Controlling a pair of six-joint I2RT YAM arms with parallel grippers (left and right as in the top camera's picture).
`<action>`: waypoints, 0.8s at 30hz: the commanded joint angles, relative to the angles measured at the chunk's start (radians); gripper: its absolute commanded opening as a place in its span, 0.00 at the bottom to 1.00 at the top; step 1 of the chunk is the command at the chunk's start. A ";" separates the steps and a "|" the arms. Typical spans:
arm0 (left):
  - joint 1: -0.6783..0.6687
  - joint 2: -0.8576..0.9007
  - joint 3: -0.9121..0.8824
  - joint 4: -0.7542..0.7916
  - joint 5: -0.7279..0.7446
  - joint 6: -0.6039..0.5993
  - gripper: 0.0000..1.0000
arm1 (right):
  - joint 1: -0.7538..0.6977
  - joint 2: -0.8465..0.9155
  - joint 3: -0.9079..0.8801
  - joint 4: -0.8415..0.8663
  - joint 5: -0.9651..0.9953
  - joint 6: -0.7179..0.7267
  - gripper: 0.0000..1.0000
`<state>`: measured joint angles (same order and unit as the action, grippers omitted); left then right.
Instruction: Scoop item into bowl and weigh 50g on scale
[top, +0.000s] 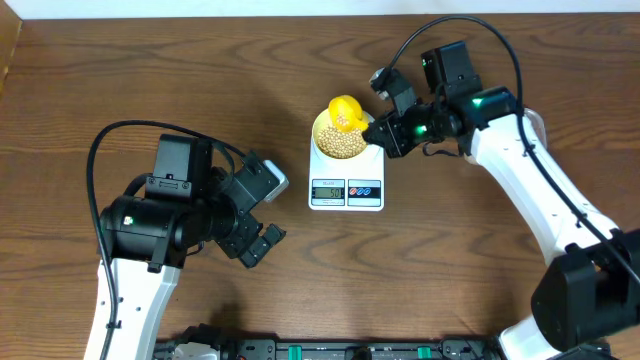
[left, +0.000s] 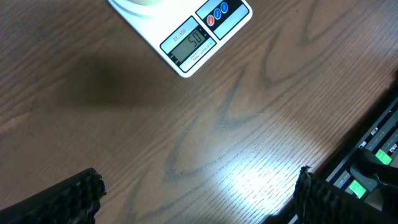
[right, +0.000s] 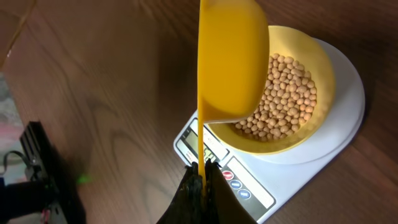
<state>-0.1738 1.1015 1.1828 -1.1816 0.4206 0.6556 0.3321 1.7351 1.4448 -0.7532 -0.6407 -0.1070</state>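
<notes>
The white scale (top: 346, 182) stands mid-table, its display (left: 189, 40) lit. On it sits the pale yellow bowl (top: 325, 143) holding the item, a heap of small tan beans (right: 286, 93). My right gripper (right: 204, 169) is shut on the thin handle of a bright yellow scoop (right: 233, 62). The scoop is tipped on its side above the bowl's (right: 320, 74) far rim. From overhead, the right gripper (top: 385, 132) is just right of the bowl and the scoop (top: 346, 112) overlaps its far edge. My left gripper (top: 262, 240) hangs open over bare wood, left of the scale (left: 224, 22).
A black equipment rail (left: 373, 155) with green lights runs along the table's front edge, close to my left gripper (left: 199, 186). Black cables loop over both arms. The table's far edge (top: 300, 14) meets a white wall.
</notes>
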 joint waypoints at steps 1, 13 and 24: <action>0.004 -0.005 0.013 -0.003 0.016 0.010 1.00 | -0.033 -0.065 0.022 -0.003 -0.021 0.059 0.01; 0.004 -0.005 0.013 -0.003 0.016 0.010 1.00 | -0.282 -0.230 0.022 -0.243 -0.010 0.064 0.01; 0.004 -0.005 0.013 -0.003 0.016 0.010 1.00 | -0.529 -0.254 0.022 -0.439 0.227 0.013 0.01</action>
<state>-0.1738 1.1015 1.1828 -1.1816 0.4206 0.6556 -0.1593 1.4948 1.4525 -1.1862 -0.5137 -0.0551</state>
